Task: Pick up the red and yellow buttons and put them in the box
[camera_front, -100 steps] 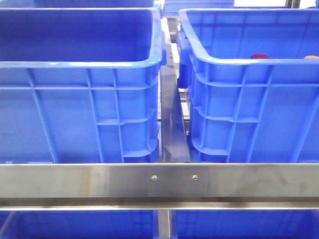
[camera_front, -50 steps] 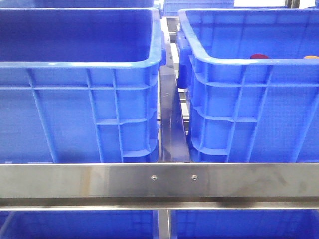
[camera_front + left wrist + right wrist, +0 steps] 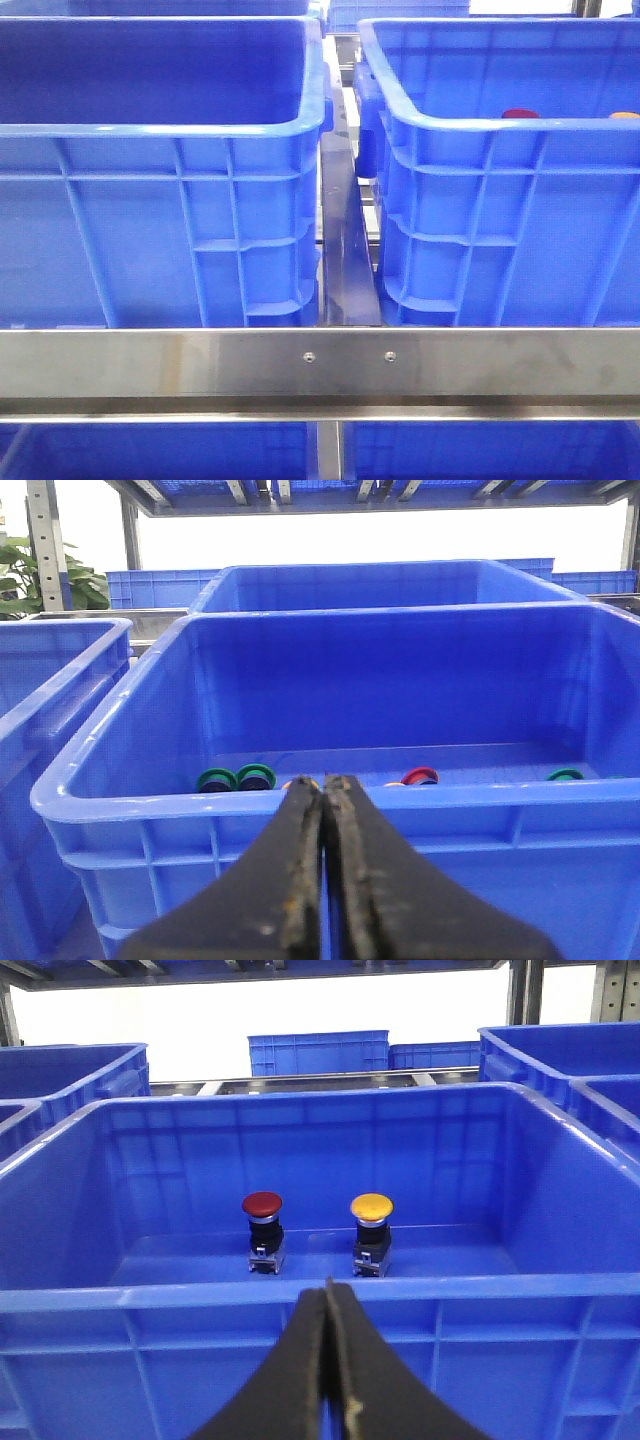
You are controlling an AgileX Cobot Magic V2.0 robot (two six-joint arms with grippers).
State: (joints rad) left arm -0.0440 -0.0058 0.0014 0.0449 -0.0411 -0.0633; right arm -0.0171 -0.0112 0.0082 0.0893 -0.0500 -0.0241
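Left tool [image 3: 324, 785]: my fingers pressed together, holding nothing, just outside a blue crate [image 3: 300, 800] with coloured rings on its floor.
Right tool [image 3: 328, 1290]: my fingers closed, empty, at the near rim of the box [image 3: 300, 1295].
Red button [image 3: 263, 1205]: upright on the box floor.
Yellow button [image 3: 372, 1207]: beside it, apart.
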